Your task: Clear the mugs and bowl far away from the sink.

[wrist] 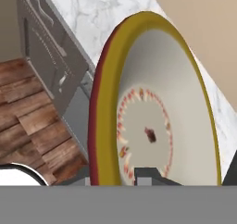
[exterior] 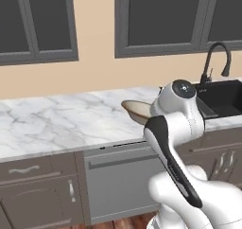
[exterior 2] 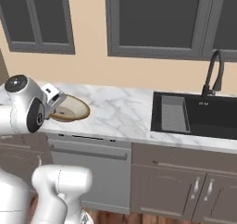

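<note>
1. The robot's gripper (wrist: 149,179) is clamping the rim of the wide, shallow round bowl with an orange-brown outside and cream-beige inside (exterior 2: 70,109), its jaws closed narrowly on the bowl's edge.
2. The bowl is held tilted in the air above the white marble worktop (exterior 2: 121,113), well to the left of the large black rectangular sink (exterior 2: 217,114) with its tall black gooseneck tap (exterior 2: 213,72).
3. To do this step well, the arm is best carrying the bowl level and slowly, moving it further along the worktop away from the sink and setting it down well back from the front edge before opening the jaws.
4. A thin rim grip may let the bowl swing or slip, so a gentle, low path seems wise.
5. The hand view is showing the bowl's inside, with a ring of small marks, and the wooden floor (wrist: 32,121) beyond.
6. The right base view is showing the gap between bowl and sink; in the left base view the arm is hiding much of the bowl.
</note>
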